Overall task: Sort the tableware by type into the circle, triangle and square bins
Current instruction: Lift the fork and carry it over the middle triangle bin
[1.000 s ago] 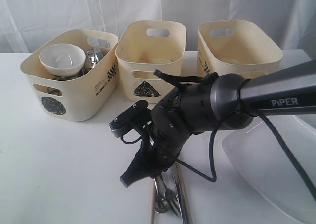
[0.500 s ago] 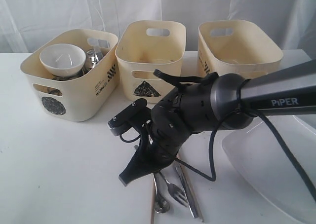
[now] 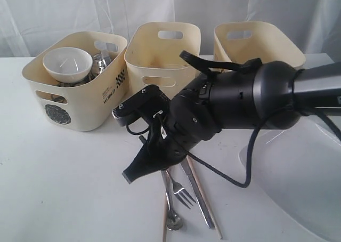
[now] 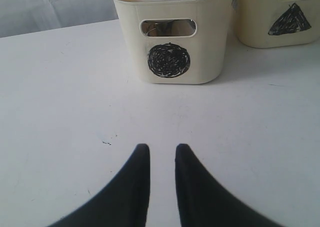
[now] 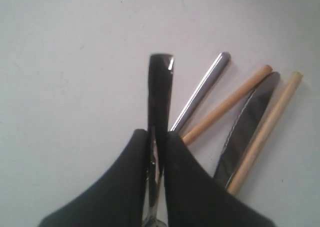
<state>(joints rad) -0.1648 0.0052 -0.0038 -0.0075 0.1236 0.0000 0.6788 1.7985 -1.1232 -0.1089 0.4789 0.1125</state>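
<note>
Right end effector [image 5: 157, 134] pinched nearly closed on a flat, dark-gleaming steel utensil handle [image 5: 161, 87], which sticks out past the fingertips. It belongs to the fork. Fanned out just to one side of the held handle lie a slim round-ended steel handle [image 5: 202, 89], two pale wooden chopsticks [image 5: 227, 104] and a serrated steel knife [image 5: 247, 127], all flat on the white table [image 3: 53, 188]. In the exterior view the same end effector [image 3: 136, 172] points down at a slant; just below it are the steel fork [image 3: 184, 195] with tines showing and the steel spoon [image 3: 173, 220]. Large white rectangular plate [image 3: 298, 183] sits well off to that arm's outer side. Left end effector [image 4: 160, 149] narrow — a thin slit between the fingers, nothing in it, bare table beneath. Ahead of it stands the cream plastic bin with the scribbled black circle [image 4: 170, 62], holding a white bowl [image 3: 66, 63] and a steel mug [image 3: 101, 61]. The cream triangle bin [image 3: 160, 55] is beside it — the matching third bin [image 3: 256, 50] is beyond, its mark unclear.
</note>
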